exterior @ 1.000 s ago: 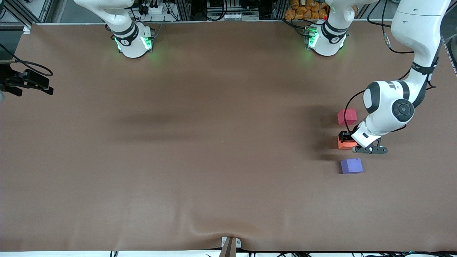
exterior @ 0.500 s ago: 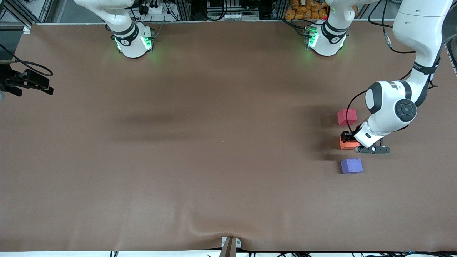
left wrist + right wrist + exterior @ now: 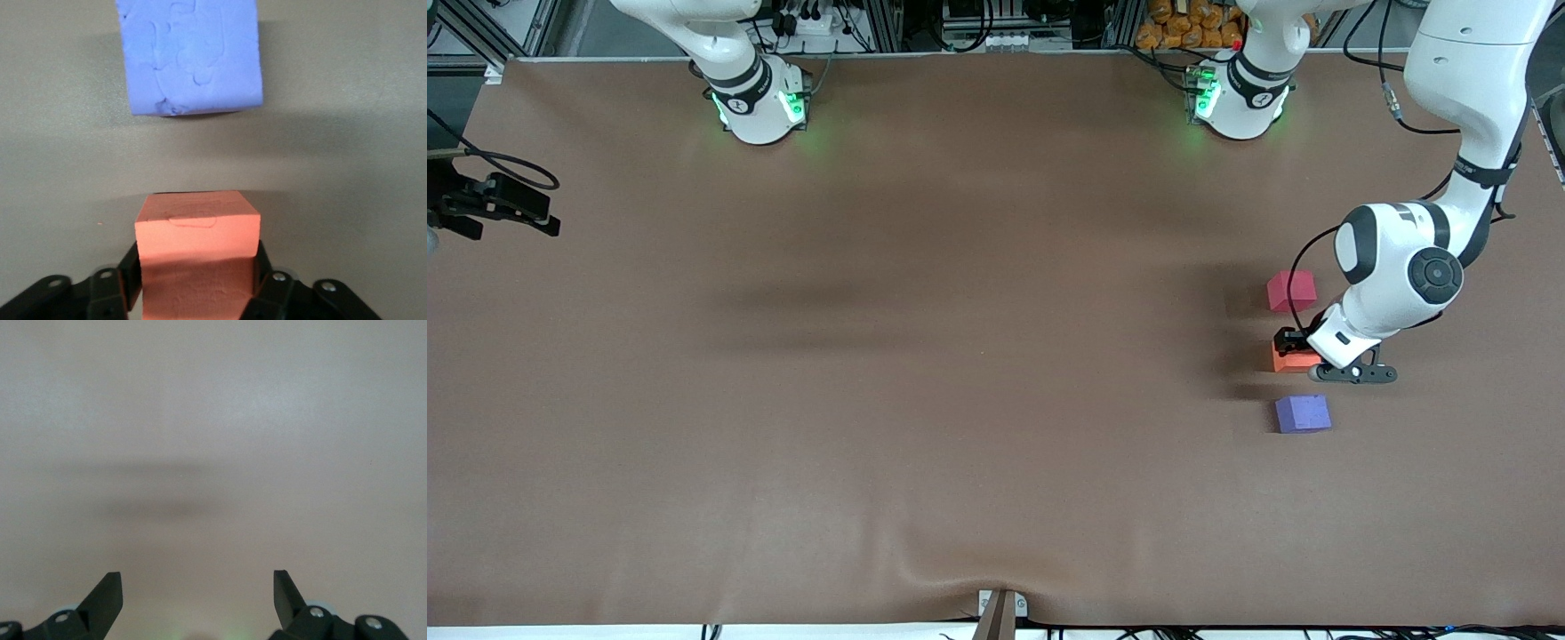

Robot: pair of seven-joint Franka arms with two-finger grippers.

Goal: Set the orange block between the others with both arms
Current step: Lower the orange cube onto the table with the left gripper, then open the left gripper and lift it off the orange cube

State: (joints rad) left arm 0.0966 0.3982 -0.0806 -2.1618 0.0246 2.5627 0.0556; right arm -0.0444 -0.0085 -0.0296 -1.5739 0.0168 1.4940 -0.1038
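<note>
Orange block [image 3: 1291,358] sits on the bench [image 3: 960,400], red cube [image 3: 1291,291] at 12 o'clock, purple cube [image 3: 1303,414] at 6. Left pincer [image 3: 197,293] straddles it, seen plainly only in the wrist view; the pincer is opening to let it go. Right pincer [image 3: 197,580] waits, wide open, empty.

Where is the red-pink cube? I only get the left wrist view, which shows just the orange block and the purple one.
Observer: The red-pink cube sits on the table farther from the front camera than the orange block, with a gap between them.
Operator: So is orange between the two?
Observer: Yes. In the front view the purple cube lies nearest the camera, and the orange block sits in the gap, roughly in line with both, with the left end effector at it.
Operator: And the right arm?
Observer: It waits. The right end effector is open over bare brown mat.
</note>
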